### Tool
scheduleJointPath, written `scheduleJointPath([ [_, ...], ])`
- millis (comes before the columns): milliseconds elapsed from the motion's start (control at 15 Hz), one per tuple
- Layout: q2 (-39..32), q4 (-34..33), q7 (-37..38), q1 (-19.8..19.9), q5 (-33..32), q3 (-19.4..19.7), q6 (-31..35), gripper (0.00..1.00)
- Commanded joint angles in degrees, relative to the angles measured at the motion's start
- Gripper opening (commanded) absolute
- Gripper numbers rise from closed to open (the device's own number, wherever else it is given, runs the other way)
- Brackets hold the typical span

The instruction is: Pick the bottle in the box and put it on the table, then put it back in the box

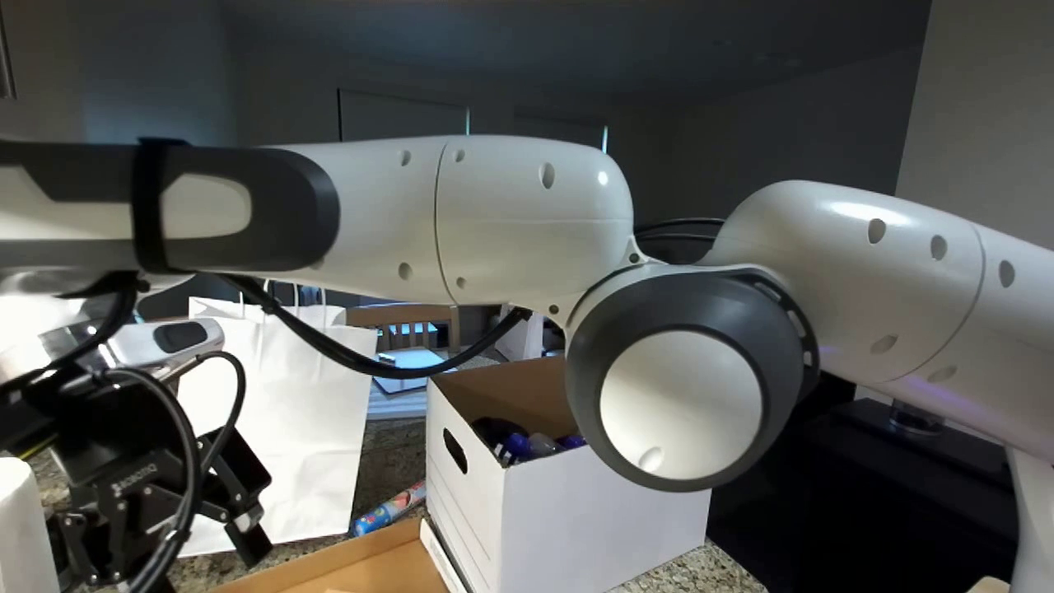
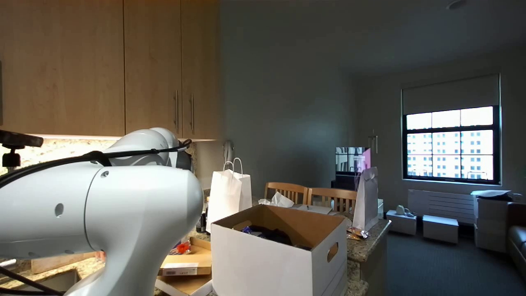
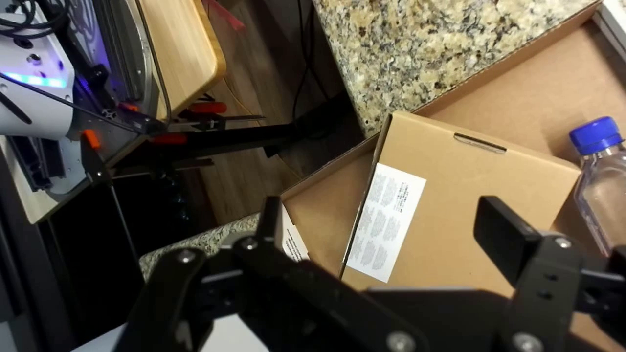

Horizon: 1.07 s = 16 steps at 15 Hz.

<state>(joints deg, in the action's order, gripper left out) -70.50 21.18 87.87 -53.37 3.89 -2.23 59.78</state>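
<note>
The box, a white carton (image 1: 601, 527) (image 2: 263, 263), stands with its top uncovered in both exterior views. Inside it are dark, blue and clear items (image 1: 542, 445); whether a bottle is among them I cannot tell. In the wrist view a clear bottle (image 3: 609, 195) with a blue cap is in a shallow cardboard tray (image 3: 513, 80), at the right edge and partly cut off. My gripper (image 3: 386, 225) is open and holds nothing, above a flat brown carton (image 3: 469, 210) in that tray. The same gripper (image 1: 160, 552) shows left of the box. A tan wooden surface (image 3: 181, 44), possibly the table, lies beside the counter.
A white handled bag (image 1: 272, 445) (image 2: 230, 197) stands behind the tray, with a colourful tube (image 1: 391, 506) nearby. Speckled counter (image 3: 391, 54) runs under the tray. Past its edge is a gap down to the floor (image 3: 259, 58). Orange-handled clamps (image 3: 208, 107) stick out from the tan surface.
</note>
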Motion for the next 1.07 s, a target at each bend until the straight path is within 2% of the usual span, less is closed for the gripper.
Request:
scheduleJointPath([
  [0, 0.5, 1.1, -2.1, -0.5, -1.4, -0.2, 1.2, 1.0],
  [133, -0.9, 0.5, -4.9, -0.7, -1.0, -0.9, 2.9, 1.0],
  [333, -3.4, 0.8, -3.8, -0.5, 1.6, -3.0, 5.4, 1.0],
  [467, -5.5, 0.8, -2.2, -1.1, 1.7, -3.5, 4.7, 1.0],
  [667, -8.0, -0.1, -1.1, -2.9, -0.1, -2.4, 4.1, 1.0],
  [1000, -9.6, -0.7, -1.3, -4.5, -0.3, -1.9, 9.3, 1.0],
])
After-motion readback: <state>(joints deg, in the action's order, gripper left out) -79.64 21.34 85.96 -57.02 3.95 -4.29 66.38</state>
